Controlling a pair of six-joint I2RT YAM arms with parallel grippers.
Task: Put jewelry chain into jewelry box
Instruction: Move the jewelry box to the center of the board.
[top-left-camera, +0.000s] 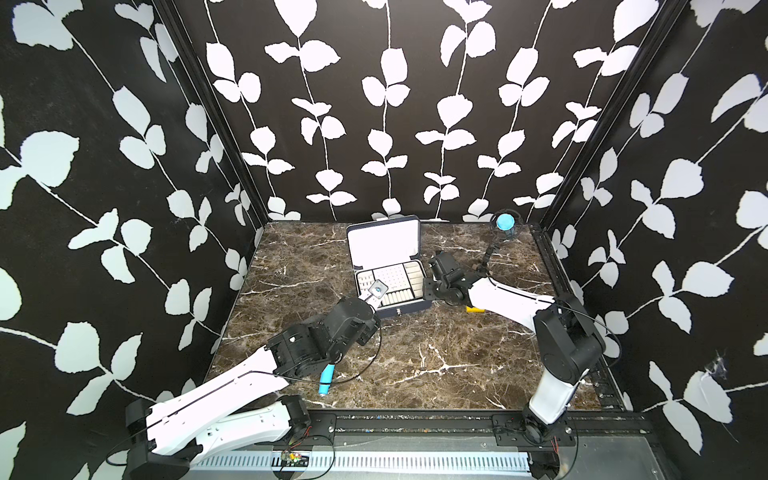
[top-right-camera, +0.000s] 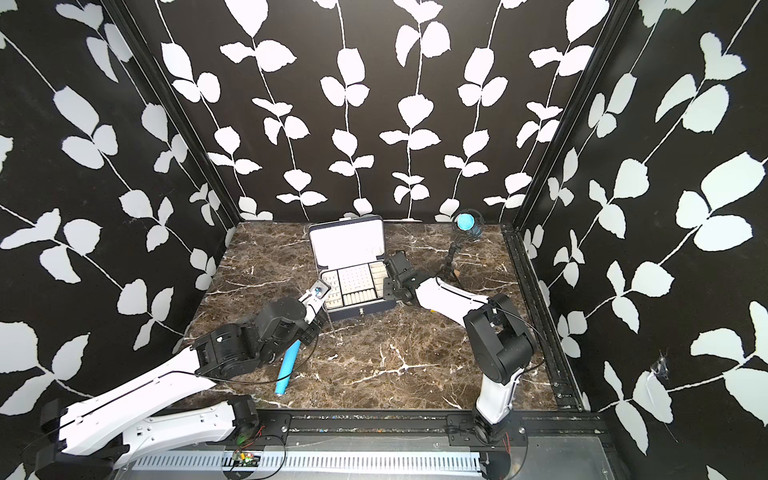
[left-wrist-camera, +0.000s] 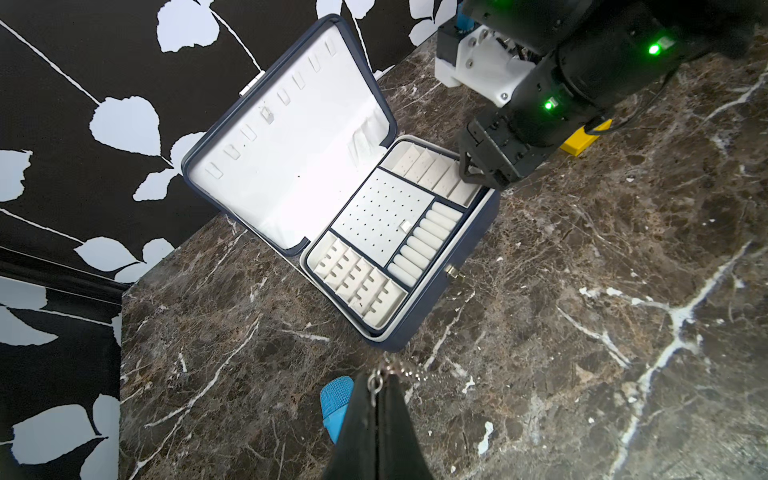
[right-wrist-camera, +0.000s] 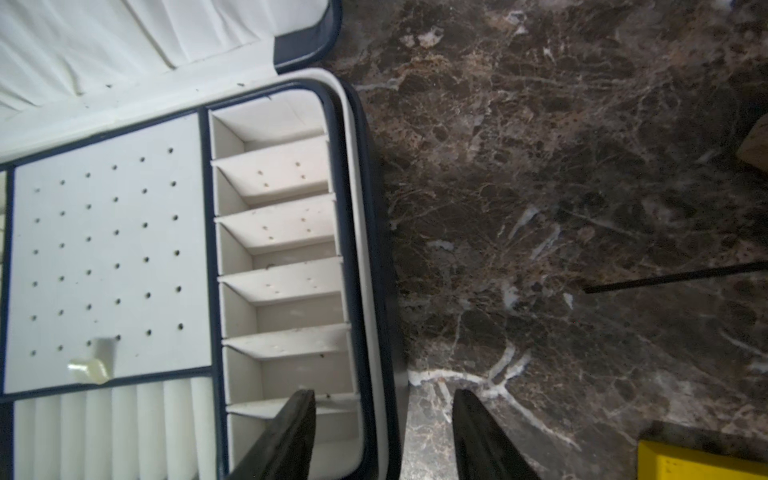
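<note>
The jewelry box (top-left-camera: 405, 309) (top-right-camera: 361, 309) lies open at the back middle of the marble table, lid up and white compartment tray showing (left-wrist-camera: 436, 299). My left gripper (left-wrist-camera: 380, 376) is shut on the jewelry chain (left-wrist-camera: 399, 370); its ring and links bunch at the fingertips, just off the box's front left corner. The left arm (top-left-camera: 345, 320) reaches in from the front left. My right gripper (right-wrist-camera: 382, 399) (top-left-camera: 426, 291) is open and straddles the box's right wall (right-wrist-camera: 365, 249) near the front, one finger inside the end compartment and one outside. Neither finger touches the wall.
A blue cylinder (top-left-camera: 326, 380) (left-wrist-camera: 336, 403) lies on the table under the left arm. A small yellow block (top-left-camera: 473, 308) (right-wrist-camera: 698, 461) sits beside the right arm. A blue ball on a dark stand (top-left-camera: 505, 224) is at the back right. Patterned walls close three sides.
</note>
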